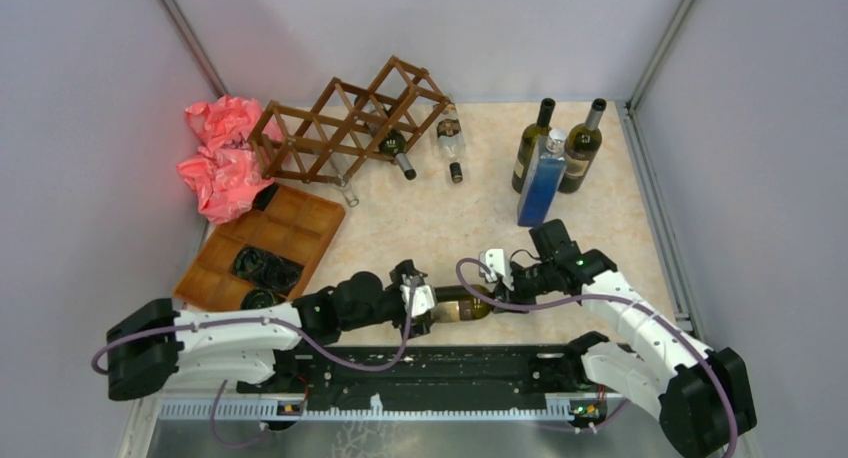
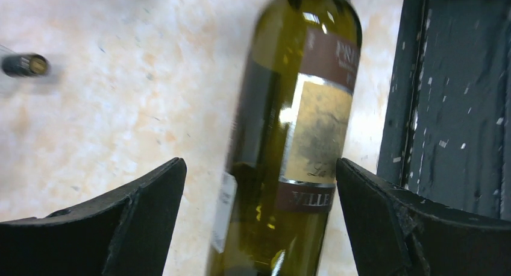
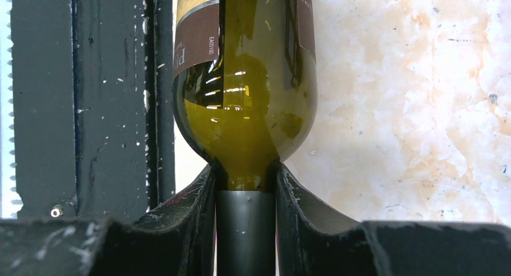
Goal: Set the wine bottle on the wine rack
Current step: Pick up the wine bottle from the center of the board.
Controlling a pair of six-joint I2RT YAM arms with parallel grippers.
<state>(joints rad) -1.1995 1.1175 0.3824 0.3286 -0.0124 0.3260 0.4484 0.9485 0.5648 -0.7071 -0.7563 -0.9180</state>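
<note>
An olive-green wine bottle [image 1: 463, 305] with a brown and gold label lies sideways near the table's front edge. My right gripper [image 1: 497, 296] is shut on its black-capped neck [image 3: 246, 228]; the fingers [image 3: 199, 210] press both sides. My left gripper [image 1: 425, 300] is open around the bottle's body [image 2: 289, 137], with a gap on one side of the glass. The dark brown lattice wine rack [image 1: 345, 123] stands at the back left with bottles lying in its cells.
A pink crumpled bag [image 1: 222, 158] lies left of the rack. A flat brown compartment tray [image 1: 300, 221] holds dark items. Two green bottles [image 1: 580, 148] and a blue bottle [image 1: 540, 183] stand at the back right. A black rail [image 1: 450, 363] runs along the front edge.
</note>
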